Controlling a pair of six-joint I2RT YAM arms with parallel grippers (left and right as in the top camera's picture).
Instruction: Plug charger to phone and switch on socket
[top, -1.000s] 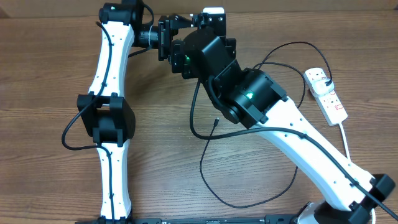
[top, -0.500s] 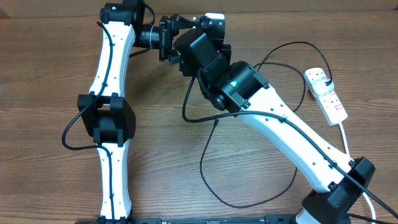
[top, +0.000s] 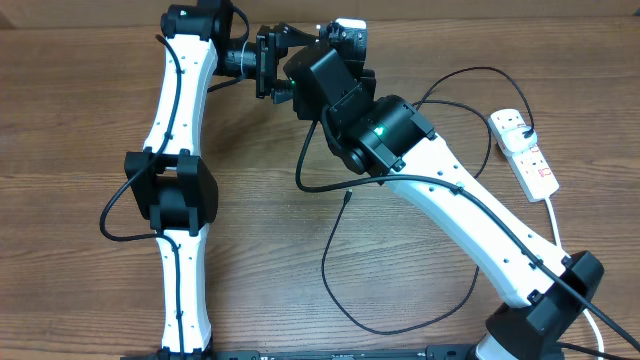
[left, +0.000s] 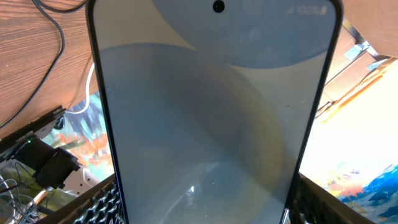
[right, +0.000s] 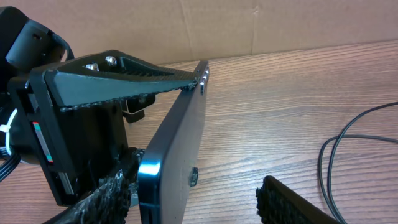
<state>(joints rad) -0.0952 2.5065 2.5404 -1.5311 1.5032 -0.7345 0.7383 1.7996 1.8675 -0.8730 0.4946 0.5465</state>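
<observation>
The phone (left: 211, 112) fills the left wrist view, its light screen facing the camera, and my left gripper (left: 205, 208) is shut on it across its long edges. In the right wrist view the phone (right: 177, 155) stands on edge above the table. My right gripper (right: 193, 199) is open around its short end, with the left pad (right: 109, 196) against the phone and the right pad (right: 283, 202) apart from it. The charger cable lies loose on the table, its tip (top: 346, 197) free. The white socket (top: 525, 150) lies at the far right. In the overhead view the arms hide most of the phone.
A thick white cord (top: 553, 215) runs from the socket toward the front right. The black cable makes a wide loop (top: 400, 325) across the front middle of the table. A cardboard wall (right: 249, 25) stands behind the table.
My right arm has lowered its gripper a little, and its jaws have narrowed around the phone's end. The left arm and the cable tip have stayed put.
</observation>
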